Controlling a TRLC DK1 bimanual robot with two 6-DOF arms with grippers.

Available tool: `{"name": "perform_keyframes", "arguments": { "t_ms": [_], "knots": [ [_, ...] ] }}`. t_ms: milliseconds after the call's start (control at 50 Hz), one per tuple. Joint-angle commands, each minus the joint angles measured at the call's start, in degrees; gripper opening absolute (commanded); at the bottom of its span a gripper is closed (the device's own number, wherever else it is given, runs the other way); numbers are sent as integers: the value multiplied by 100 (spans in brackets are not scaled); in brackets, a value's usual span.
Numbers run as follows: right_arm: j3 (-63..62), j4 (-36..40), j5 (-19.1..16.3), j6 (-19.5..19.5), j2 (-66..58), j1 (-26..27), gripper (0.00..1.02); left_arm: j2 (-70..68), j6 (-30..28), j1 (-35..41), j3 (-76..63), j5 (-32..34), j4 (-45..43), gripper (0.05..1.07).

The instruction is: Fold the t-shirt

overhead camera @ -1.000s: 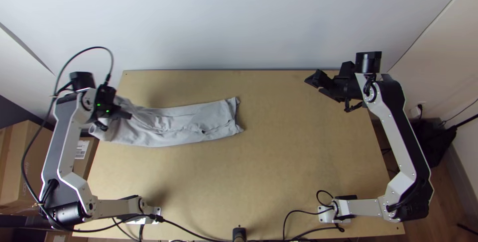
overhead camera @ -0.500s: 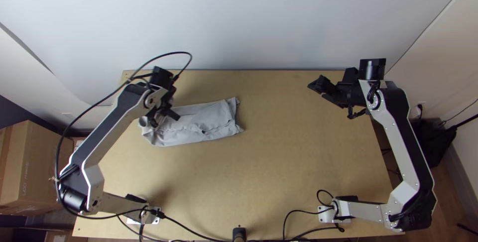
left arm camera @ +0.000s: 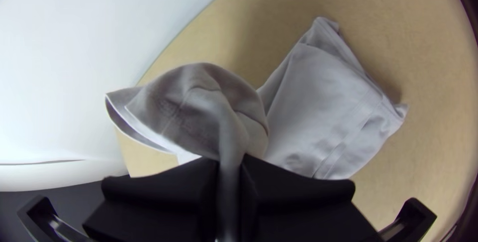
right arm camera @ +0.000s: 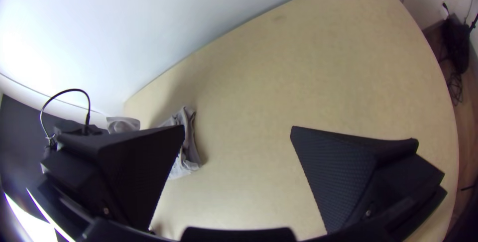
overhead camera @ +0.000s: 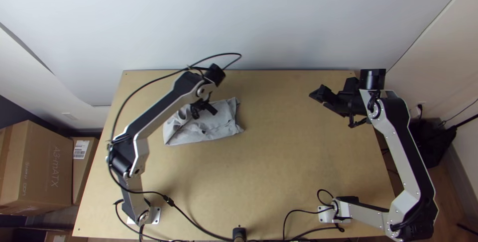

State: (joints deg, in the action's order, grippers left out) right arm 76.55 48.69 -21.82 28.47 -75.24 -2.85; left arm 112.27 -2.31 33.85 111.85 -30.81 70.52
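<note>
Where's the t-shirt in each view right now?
Top view: t-shirt, left of centre on the table.
Left wrist view: pinched in the left hand, more beyond its fingers.
Right wrist view: past the right hand, partly hidden by one finger.
Shared landmark: table's far edge, against the white wall.

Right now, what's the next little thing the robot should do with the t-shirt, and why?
I think the left gripper should gently lower the piece it pinches onto the rest of the t-shirt. Its fingers are shut on bunched cloth, while the other part lies fairly flat on the table, so laying it down could make a fold.
</note>
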Motion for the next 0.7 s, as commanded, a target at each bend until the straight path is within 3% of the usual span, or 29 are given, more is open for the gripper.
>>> {"name": "perform_keyframes", "arguments": {
  "t_ms": [0,260,300,380,400,420,680],
  "knots": [
    [-246,-79,29,-52,238,48,98,515,398,307,478,-198,208,8],
    [-774,-263,29,-175,581,92,98,1869,784,790,1691,-628,814,9],
    [-861,-281,29,-201,634,83,98,2071,714,843,1849,-681,770,21],
    [-1090,-351,29,-228,739,83,98,2317,503,1054,1990,-743,498,82],
    [-1160,-395,20,-237,757,83,98,2343,459,1107,1990,-743,401,94],
    [-1231,-439,20,-245,765,66,98,2370,406,1151,2016,-743,331,100],
    [-1943,-1467,12,-263,256,-295,98,1790,450,1362,2139,-584,-329,102]
  ]
}}
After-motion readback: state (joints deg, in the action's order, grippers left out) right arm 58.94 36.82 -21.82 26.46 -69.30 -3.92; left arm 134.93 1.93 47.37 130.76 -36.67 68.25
